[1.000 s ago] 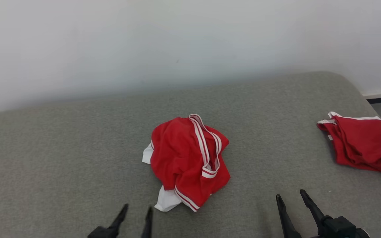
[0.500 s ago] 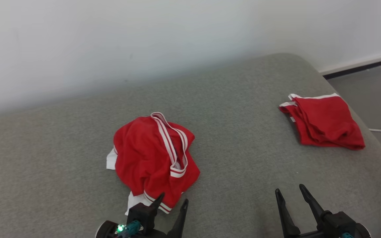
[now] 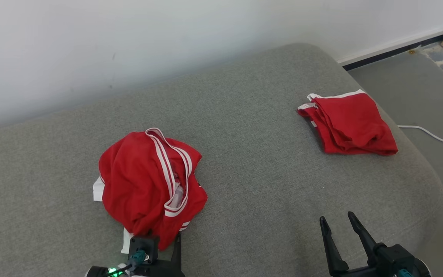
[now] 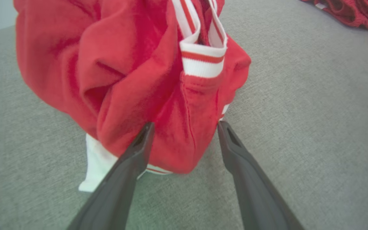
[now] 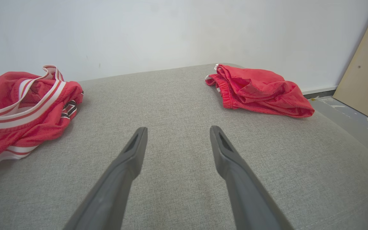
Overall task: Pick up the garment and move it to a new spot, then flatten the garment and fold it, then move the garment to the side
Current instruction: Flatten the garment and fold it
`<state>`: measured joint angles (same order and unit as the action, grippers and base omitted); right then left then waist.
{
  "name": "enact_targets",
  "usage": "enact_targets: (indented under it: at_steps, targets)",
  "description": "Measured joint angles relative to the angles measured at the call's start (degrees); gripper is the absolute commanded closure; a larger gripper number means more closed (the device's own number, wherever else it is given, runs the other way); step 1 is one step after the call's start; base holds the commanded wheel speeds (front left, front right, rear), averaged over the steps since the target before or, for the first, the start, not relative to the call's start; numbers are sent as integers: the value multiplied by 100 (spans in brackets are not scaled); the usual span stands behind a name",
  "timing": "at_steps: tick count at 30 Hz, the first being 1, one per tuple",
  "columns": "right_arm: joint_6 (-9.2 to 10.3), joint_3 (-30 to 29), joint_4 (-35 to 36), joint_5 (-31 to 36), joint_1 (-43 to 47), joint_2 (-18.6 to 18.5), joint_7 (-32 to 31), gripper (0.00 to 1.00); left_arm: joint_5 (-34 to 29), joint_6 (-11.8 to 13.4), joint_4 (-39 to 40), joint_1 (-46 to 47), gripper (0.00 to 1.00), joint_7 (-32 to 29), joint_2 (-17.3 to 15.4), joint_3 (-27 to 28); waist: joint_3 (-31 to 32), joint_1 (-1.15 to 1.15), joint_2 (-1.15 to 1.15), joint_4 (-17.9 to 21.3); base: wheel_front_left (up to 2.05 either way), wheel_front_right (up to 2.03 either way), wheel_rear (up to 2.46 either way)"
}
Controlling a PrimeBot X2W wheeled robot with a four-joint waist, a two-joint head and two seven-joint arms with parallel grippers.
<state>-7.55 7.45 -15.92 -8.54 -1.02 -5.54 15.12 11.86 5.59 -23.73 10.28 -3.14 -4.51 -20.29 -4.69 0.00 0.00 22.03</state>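
- The garment (image 3: 150, 184), red with white striped trim, lies in a crumpled heap on the grey cushion (image 3: 252, 161), at about 8 o'clock from the middle of the head view. A white patch pokes out at the heap's 7 o'clock.
- The left gripper (image 4: 184, 125) sits at the heap's 6 o'clock edge. Its jaws are spread wide either side of a bulging red fold and have clamped nothing.
- The step in hand looks like the first pick-up. The next move probably calls for nudging a little deeper, closing on that fold, then lifting clear.
- The middle of the cushion is bare, so it seems a fair new spot with nothing in the way.
- The right gripper (image 3: 337, 217), at 5 o'clock, is released and empty over bare cushion, well apart from both cloths.
- A folded red garment (image 3: 350, 125) rests at 2 o'clock near the cushion's right edge. Flattening should keep clear of it.
- A white cable (image 3: 433, 134) trails on the floor at 3 o'clock.
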Motion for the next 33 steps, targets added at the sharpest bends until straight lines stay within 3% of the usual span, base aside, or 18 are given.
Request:
enact_targets:
  at_steps: [3, 4, 5, 6, 14, 25, 33]
  targets:
    - [0, -9, 1, -2, -3, 20, 0, 0, -35, 91, -25, 33, 0, 23, -18, 33, -13, 0, 0, 2, 0, 0, 0]
    - [0, -8, 5, -3, -3, 30, 0, 0, -34, 100, -25, 38, 14, 45, -21, 48, -14, 0, 0, -3, 0, 0, 0]
    - [0, -11, 10, -5, -3, 36, 0, 0, -24, 101, -23, 48, 67, 77, -22, 66, -16, 0, 0, -9, 0, 0, 0]
    - [0, -21, 11, -13, -4, 41, 0, 0, -19, 100, -21, 66, 100, 113, -25, 67, -19, 0, 0, -19, 0, 0, 0]
    - [0, -51, 7, -52, -23, 79, 0, 0, 296, -113, 159, 379, 100, 308, 25, 96, -20, 0, 0, -121, 0, 0, 0]
    - [0, 46, -31, -55, -135, 91, 0, 0, 1084, -561, 801, 2045, 100, 759, 147, -500, 11, 0, 0, -155, 0, 0, 0]
    - [0, 90, -51, -96, -160, 102, 0, 0, 1982, -341, 1027, 3272, 100, 1258, 157, -1067, 35, 0, 0, 13, 0, 0, 0]
